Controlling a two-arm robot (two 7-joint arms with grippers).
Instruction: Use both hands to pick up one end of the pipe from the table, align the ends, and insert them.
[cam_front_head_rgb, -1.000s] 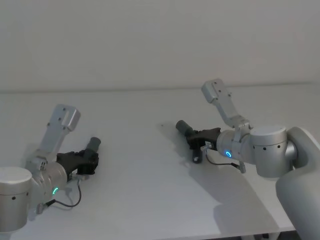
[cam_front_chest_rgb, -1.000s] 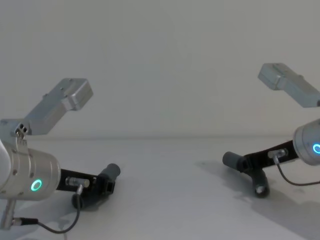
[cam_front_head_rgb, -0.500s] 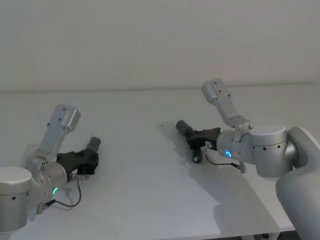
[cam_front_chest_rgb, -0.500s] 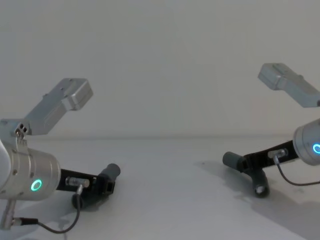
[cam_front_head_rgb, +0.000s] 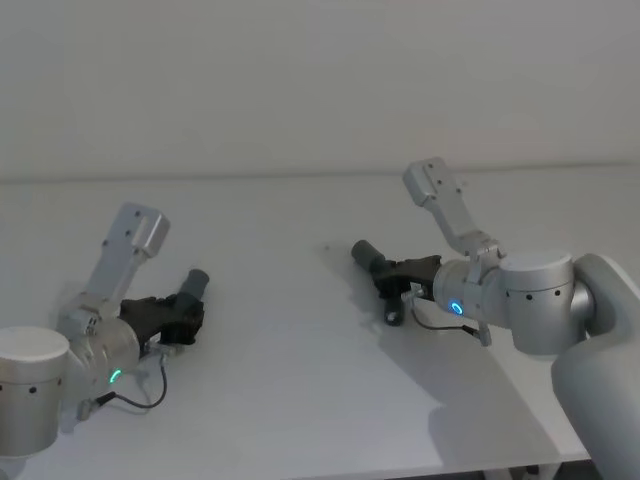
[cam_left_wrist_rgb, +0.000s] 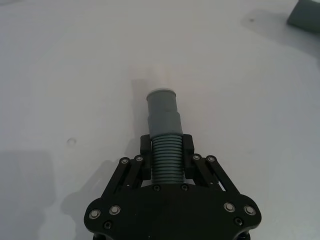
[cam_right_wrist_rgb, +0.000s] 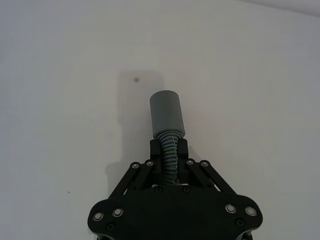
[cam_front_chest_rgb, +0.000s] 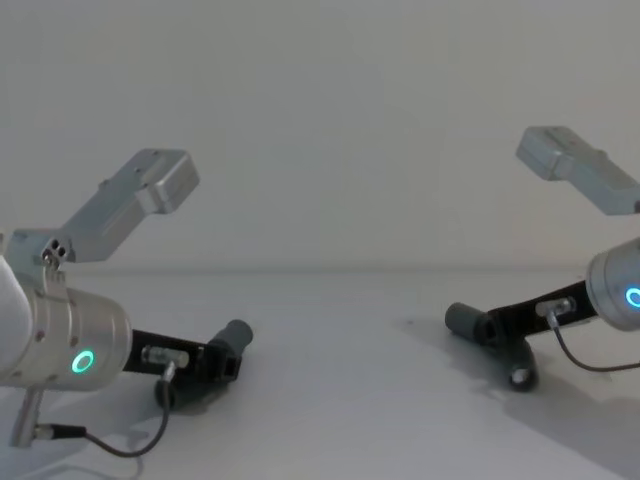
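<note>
My left gripper (cam_front_head_rgb: 178, 318) is shut on the ribbed middle of the straight dark grey pipe piece (cam_front_head_rgb: 193, 283), low over the left side of the white table (cam_front_head_rgb: 300, 390). In the left wrist view its pale tip (cam_left_wrist_rgb: 161, 91) juts out beyond the gripper (cam_left_wrist_rgb: 166, 150). On the right, my right gripper (cam_front_head_rgb: 392, 278) is shut on the bent pipe piece (cam_front_head_rgb: 368, 254). The wide grey socket collar (cam_right_wrist_rgb: 167, 112) points toward the table's middle. The elbow's other end (cam_front_chest_rgb: 520, 376) hangs down close to the surface. The two ends are far apart.
A plain pale wall stands behind the table's far edge (cam_front_head_rgb: 250, 181). Open white surface lies between the two arms. The front edge of the table (cam_front_head_rgb: 480, 462) runs near my right arm's base.
My left arm has shifted a little toward the middle and risen slightly, carrying the straight piece along. The right arm and the bent piece have stayed put.
</note>
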